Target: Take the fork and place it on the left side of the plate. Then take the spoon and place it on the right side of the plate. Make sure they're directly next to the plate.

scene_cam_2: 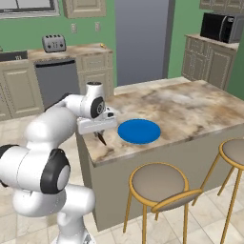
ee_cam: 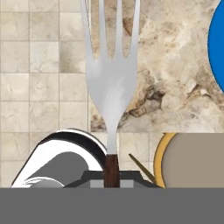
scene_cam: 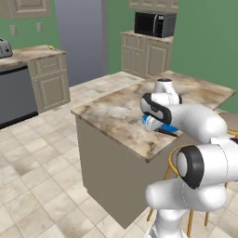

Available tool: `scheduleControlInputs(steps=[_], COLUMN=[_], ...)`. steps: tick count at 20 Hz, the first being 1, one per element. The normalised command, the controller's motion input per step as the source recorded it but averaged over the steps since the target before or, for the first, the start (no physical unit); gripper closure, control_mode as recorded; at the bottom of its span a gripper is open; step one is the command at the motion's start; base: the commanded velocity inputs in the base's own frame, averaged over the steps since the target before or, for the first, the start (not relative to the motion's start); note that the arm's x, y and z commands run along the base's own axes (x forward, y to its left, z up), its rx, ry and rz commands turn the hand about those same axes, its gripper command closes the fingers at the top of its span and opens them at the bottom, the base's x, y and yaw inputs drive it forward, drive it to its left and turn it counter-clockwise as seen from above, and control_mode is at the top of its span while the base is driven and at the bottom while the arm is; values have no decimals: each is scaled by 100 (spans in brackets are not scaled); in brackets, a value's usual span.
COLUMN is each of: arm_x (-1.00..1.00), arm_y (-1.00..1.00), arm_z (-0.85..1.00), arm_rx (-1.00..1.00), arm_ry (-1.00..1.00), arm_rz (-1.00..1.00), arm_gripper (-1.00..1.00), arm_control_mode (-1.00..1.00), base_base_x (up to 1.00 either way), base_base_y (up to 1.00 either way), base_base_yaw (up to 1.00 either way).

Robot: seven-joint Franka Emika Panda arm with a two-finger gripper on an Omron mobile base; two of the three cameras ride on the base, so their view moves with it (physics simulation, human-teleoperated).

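one utensil is in hand: the gripper (scene_cam_2: 101, 137) pinches the fork (ee_cam: 111, 78) by its handle, left of the plate (scene_cam_2: 138, 131), not yet placed; spoon step remains.

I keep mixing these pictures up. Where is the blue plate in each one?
Left base view: plate, a blue sliver at centre, mostly behind the arm.
Right base view: plate at centre, whole.
Hand view: plate at the upper right edge, cut off.
Shared landmark: the marble counter under it.
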Motion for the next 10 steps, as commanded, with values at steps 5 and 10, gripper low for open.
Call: scheduleControlInputs(steps=[5, 10], arm_x=[14, 39], arm_y=[0, 0], arm_z=[-26, -19], arm_rx=[0, 0], arm_ry=[0, 0], arm_rz=[3, 3], arm_gripper=[100, 100], arm_control_mode=[-100, -100], base_base_x=[0, 0], base_base_y=[0, 0], base_base_yaw=[0, 0])
